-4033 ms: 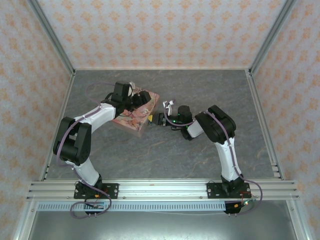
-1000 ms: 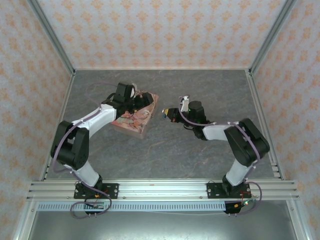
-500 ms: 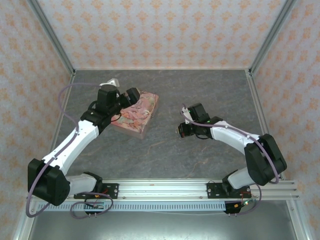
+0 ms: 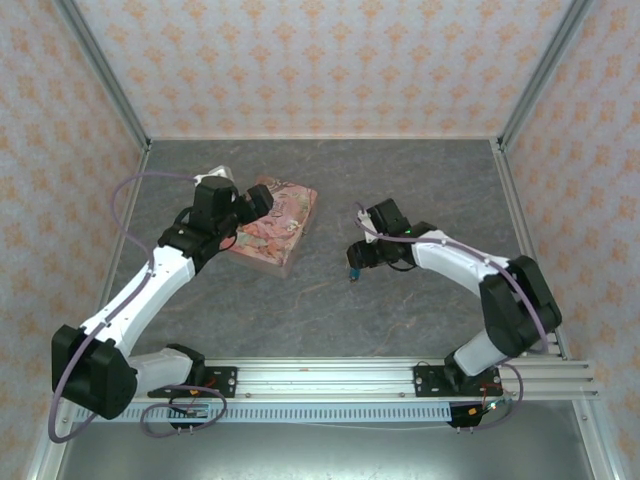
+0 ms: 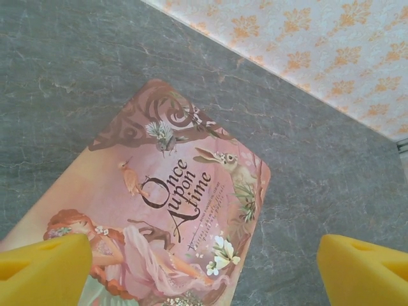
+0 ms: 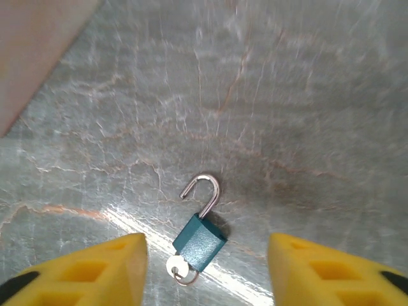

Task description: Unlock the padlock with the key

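The padlock (image 6: 199, 241) is tiny and blue-teal and lies flat on the grey table. Its metal shackle (image 6: 205, 190) is swung open, free at one end. The pale silvery key (image 6: 178, 268) is stuck in the bottom of its body, with a small ring on it. My right gripper (image 6: 205, 258) hovers just above, open, one yellow finger on each side and touching nothing. From above the padlock (image 4: 352, 272) is a blue speck under the right gripper (image 4: 357, 256). My left gripper (image 5: 204, 274) is open above the pink tin (image 5: 172, 210), holding nothing.
The pink illustrated tin (image 4: 277, 228) lies closed left of centre, with the left gripper (image 4: 260, 201) over its far left corner. A corner of the tin (image 6: 38, 51) shows at the upper left of the right wrist view. Patterned walls enclose the table (image 4: 420, 320).
The right gripper has pulled away from the tin's right edge. The left arm swung back to the left. The right gripper moved down and right, and the padlock now lies on the table beneath it.
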`<state>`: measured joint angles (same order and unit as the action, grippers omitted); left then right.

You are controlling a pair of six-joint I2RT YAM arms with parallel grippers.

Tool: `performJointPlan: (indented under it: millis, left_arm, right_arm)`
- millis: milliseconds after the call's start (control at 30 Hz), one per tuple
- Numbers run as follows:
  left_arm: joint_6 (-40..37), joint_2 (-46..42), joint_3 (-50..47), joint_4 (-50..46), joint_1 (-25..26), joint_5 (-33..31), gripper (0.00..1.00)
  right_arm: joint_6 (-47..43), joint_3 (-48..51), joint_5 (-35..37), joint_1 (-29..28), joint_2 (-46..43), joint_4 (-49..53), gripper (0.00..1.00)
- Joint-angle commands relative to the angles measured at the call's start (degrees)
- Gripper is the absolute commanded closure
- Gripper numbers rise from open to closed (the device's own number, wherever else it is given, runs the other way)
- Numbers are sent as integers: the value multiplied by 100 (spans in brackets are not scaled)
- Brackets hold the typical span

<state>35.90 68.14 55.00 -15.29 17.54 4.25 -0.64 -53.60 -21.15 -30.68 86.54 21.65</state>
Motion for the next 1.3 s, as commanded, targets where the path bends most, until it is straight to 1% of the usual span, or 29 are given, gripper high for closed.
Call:
performJointPlan:
  millis: [0,67,167,267,367,467,533,567,600,667,733,800,867,1000,1067,1100,1200,1267]
  left_arm:
    - [-134,-331,-50,-241,11,-495,8]
    - [-169,-526,-115,-352,3,-825,8]
    - [-165,-984,-361,-541,-23,-1668,7]
    - [-162,-1476,-676,-689,-42,-2511,6]
    - [-236,-1969,-1017,-916,-43,-3609,5]
    - [-350,-2295,-1432,-908,-49,-4692,1]
    - [-439,-2450,-1981,-491,-48,-5489,0]
    - [-574,-2499,-2255,-223,-57,-5723,0]
    - [-982,-2530,-2466,74,-65,-5712,0]
    - [-1936,-2525,-2779,671,-87,-5273,0]
    - [-2225,-2444,-2850,796,-115,-5072,0]
    - [-2447,-2363,-2878,916,-208,-4696,0]
    - [-2595,-2283,-2991,1213,-326,-4303,0]
    - [-2665,-2067,-3327,1847,-590,-3930,0]
    - [-2698,-1928,-3450,2110,-718,-3707,0]
    - [-2739,-1848,-3501,2219,-781,-3541,0]
    - [-2854,-1640,-3581,2466,-938,-3137,0]
    - [-2882,-1478,-3623,2681,-1038,-2862,0]
  right_arm:
    - [-139,54,535,182,-664,-284,41]
    - [-70,283,598,448,-973,-678,37]
    - [43,658,915,898,-1405,-1273,30]
    - [66,1088,1530,1266,-1760,-1826,17]
    - [64,1408,1905,1667,-1961,-2167,1]
    - [-3,1606,2025,2078,-2040,-2341,1]
    - [-157,1786,2223,2338,-1949,-2514,1]
    - [-182,1868,2289,2464,-1906,-2624,1]
    - [-134,1964,2281,2637,-1760,-2775,1]
    - [43,2172,2164,2969,-1504,-3128,1]
    - [5,2369,2182,3067,-1319,-3535,1]
    - [-146,2529,2179,3068,-1122,-3993,1]
    - [-275,2512,2016,3076,-1004,-4210,1]
    - [-278,2665,1756,3084,-787,-5202,1]
    - [-221,2805,1631,3108,-529,-5921,1]
    - [-187,2769,1654,3118,-387,-5956,1]
    - [-208,3029,1564,3128,87,-6789,1]
    - [-234,3023,1505,3139,25,-6696,1]
